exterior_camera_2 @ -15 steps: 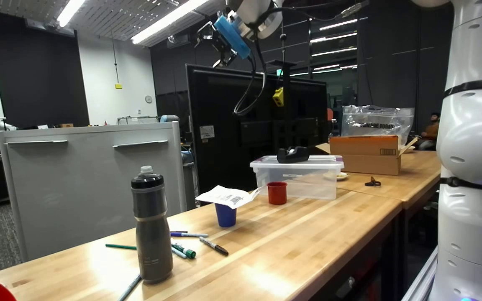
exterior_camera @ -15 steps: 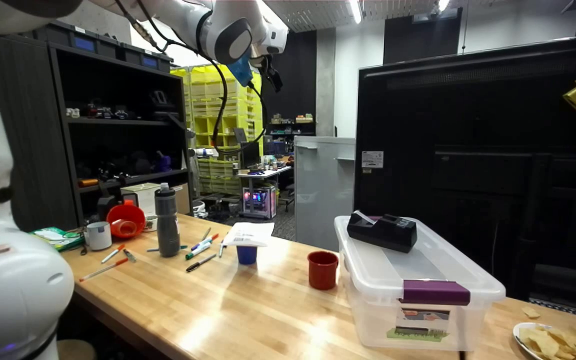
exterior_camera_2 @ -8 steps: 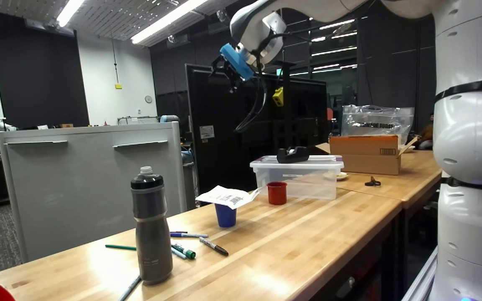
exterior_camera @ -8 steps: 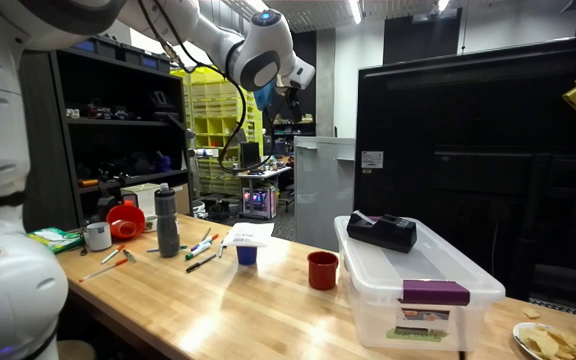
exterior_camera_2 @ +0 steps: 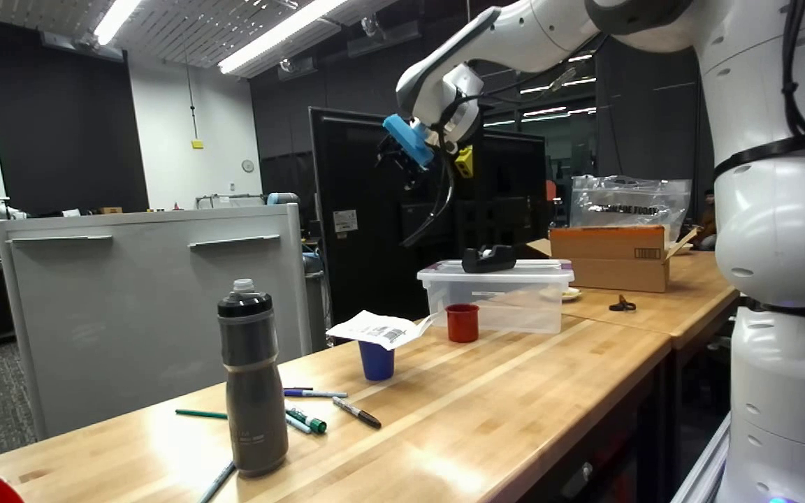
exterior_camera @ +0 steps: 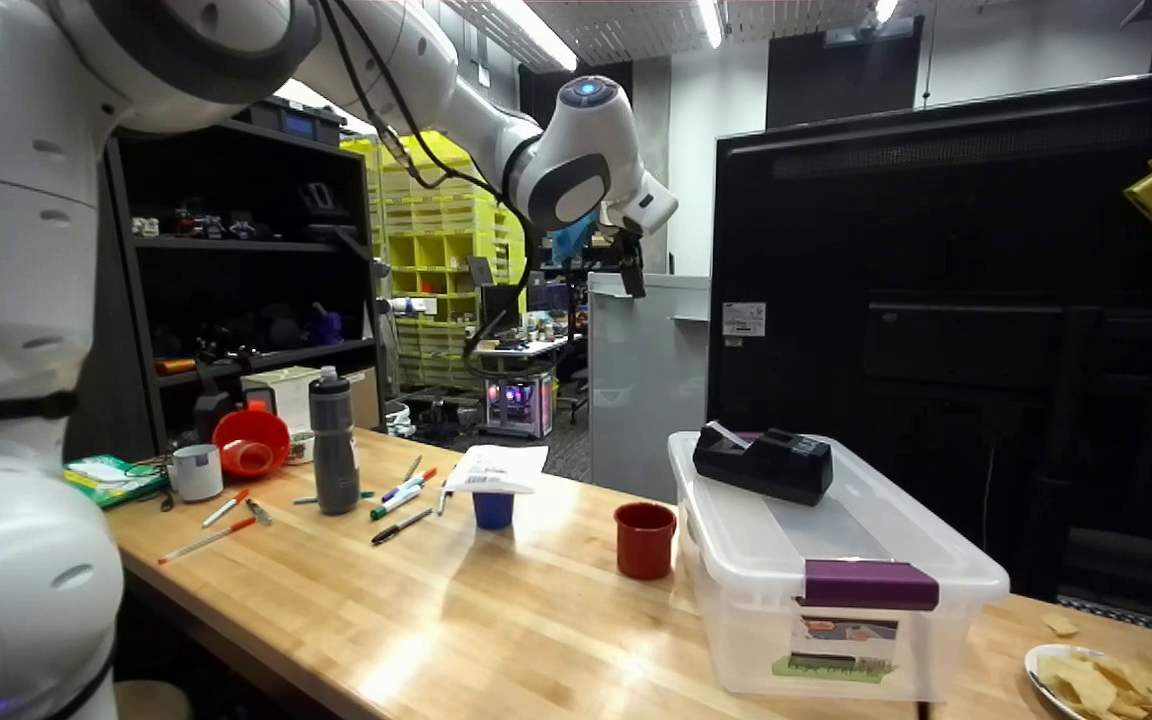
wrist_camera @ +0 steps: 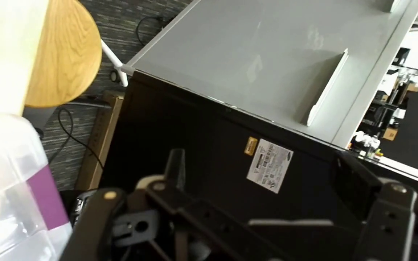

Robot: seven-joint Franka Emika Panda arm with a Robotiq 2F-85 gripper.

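We see the large black screen point(wrist_camera: 201, 127) straight ahead of the hand point(wrist_camera: 263, 174), its white label point(wrist_camera: 270, 165) showing between the fingers point(wrist_camera: 175, 168). Those fingers stand wide apart, and we find the hand in the air, well above the table point(exterior_camera: 516, 620). Lower than the hand, we have the clear storage box point(exterior_camera: 754, 640), a black tape dispenser point(exterior_camera: 768, 468) resting on top of it. The red mug point(exterior_camera: 644, 545) stands upright just beside that box, below the hand's level. Near the mug we see the blue cup point(exterior_camera: 493, 511), with a white printed sheet point(exterior_camera: 501, 468) lying across it. Farther from the hand, we notice scattered markers point(exterior_camera_2: 357, 411) and the upright dark bottle point(exterior_camera_2: 256, 398); past these, we make out the white mug point(exterior_camera: 198, 473) close to the orange-red container point(exterior_camera: 273, 425), tipped on its side. On the box's far side from the red mug sits the plate point(exterior_camera: 1033, 664) of chips point(exterior_camera: 1101, 685). Also ahead of the hand, past the screen's edge, we see the grey cabinet point(wrist_camera: 249, 47)
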